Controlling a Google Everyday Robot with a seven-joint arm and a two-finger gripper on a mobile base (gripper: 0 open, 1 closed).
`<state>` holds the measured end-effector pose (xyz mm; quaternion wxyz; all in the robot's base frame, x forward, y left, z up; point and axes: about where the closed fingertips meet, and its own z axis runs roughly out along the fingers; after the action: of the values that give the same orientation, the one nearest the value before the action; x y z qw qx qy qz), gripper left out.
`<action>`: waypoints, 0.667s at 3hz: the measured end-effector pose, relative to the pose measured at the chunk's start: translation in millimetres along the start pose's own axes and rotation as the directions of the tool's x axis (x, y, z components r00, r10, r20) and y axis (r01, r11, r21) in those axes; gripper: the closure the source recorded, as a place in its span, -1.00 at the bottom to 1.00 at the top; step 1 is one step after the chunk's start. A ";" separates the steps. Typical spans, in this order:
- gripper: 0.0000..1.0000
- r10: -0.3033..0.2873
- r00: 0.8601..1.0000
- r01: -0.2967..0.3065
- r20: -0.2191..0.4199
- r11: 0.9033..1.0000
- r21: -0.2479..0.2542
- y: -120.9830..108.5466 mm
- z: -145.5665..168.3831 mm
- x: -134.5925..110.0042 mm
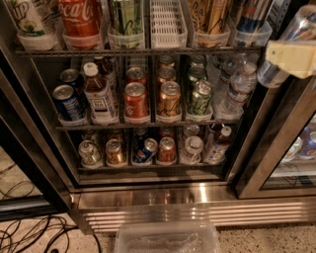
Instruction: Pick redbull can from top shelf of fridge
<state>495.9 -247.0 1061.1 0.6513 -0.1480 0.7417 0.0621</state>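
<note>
Fridge point(197, 200) seen from the front and slightly above, with three wire racks in view over a ribbed steel base.

Top shelf point(138, 51): a row of plastic bins along the wire rack. From left:
- a white-and-green container point(27, 20)
- a red cola can point(79, 17)
- a green can point(126, 15)
- a white slotted bin point(168, 22) with nothing visible in it
- gold-and-black cans point(210, 15)
- the redbull can point(254, 14)

The redbull can stands upright in the clear bin at the far right of the row. Only its lower body shows; the top is cut off by the frame edge.

Gripper point(290, 58): upper right, in front of the dark door frame, just right of the redbull can's bin and a little lower than the can. A pale cream pad faces the camera, with a silver-and-blue can behind it. It is closed. It holds the silver-and-blue can. Cannot tell if it touches the bin.

Middle rack, from left:
- a blue can point(66, 101)
- a white-capped bottle point(98, 94)
- a red can point(136, 101)
- an orange can point(169, 99)
- a green-silver can point(201, 96)
- water bottles point(237, 91)

Lower rack: short cans and small bottles, some tilted.

Floor: a clear plastic tub point(168, 237) sits near the base, and black cables point(29, 232) lie to the left.
</note>
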 end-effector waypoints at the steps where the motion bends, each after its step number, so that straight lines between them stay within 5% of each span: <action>1: 1.00 -0.078 0.996 0.075 -0.032 0.993 -0.091 -3.6 -12.3 -18.5; 2: 1.00 -0.165 0.984 0.150 -0.059 0.966 -0.210 5.1 -14.4 -32.0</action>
<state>484.2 -241.9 1094.2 0.6066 -0.2751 0.7415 0.0805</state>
